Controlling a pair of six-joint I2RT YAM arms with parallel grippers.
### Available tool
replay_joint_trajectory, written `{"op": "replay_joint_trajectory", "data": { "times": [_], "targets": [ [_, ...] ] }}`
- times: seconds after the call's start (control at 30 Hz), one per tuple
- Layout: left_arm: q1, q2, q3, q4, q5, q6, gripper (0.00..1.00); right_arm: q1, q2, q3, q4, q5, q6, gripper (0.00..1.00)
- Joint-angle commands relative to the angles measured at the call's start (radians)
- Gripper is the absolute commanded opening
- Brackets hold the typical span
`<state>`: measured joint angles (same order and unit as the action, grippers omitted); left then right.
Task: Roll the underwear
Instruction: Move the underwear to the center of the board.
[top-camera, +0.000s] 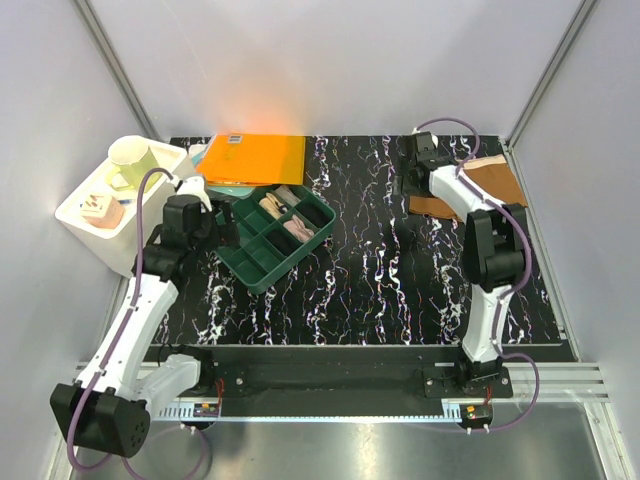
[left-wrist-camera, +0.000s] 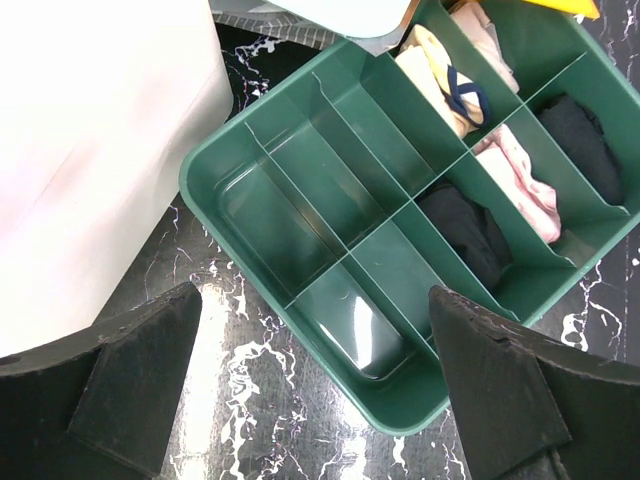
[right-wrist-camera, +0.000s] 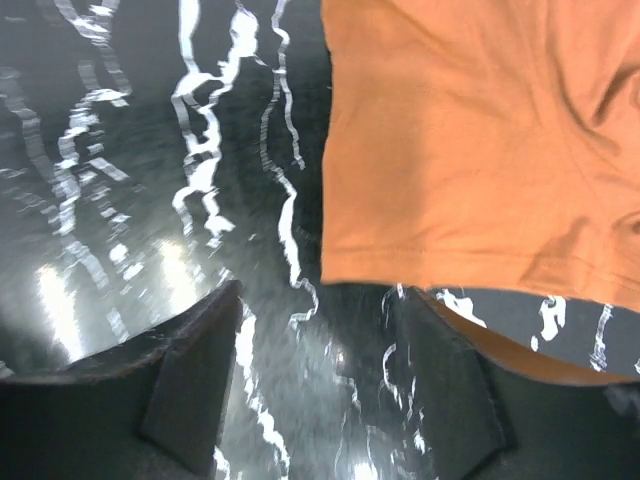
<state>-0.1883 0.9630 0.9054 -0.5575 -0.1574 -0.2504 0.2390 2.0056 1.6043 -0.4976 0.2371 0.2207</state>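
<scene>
While left gripper (left-wrist-camera: 315, 315) gapes above the green tray (left-wrist-camera: 197, 190), right gripper (right-wrist-camera: 315, 300) gapes beside brown underwear (right-wrist-camera: 470, 150).

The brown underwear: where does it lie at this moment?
In the top view the brown underwear lies flat at the far right corner of the table, partly under the right arm; the right gripper hangs over its edge.
</scene>
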Motion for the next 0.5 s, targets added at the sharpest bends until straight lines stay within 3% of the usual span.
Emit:
{"op": "replay_joint_trajectory", "data": {
  "times": [0.0,0.23,0.47],
  "targets": [
    [0.004,0.014,0.006,0.054,-0.010,0.023,0.99,-0.001,0.064,0.091,0.022,0.074,-0.018,0.69],
    [0.004,0.020,0.004,0.056,0.007,0.028,0.99,-0.017,0.185,0.149,0.021,0.099,-0.014,0.57],
    [0.004,0.031,0.006,0.056,0.013,0.026,0.99,-0.017,0.203,0.129,0.014,0.041,0.002,0.50]
  ]
}}
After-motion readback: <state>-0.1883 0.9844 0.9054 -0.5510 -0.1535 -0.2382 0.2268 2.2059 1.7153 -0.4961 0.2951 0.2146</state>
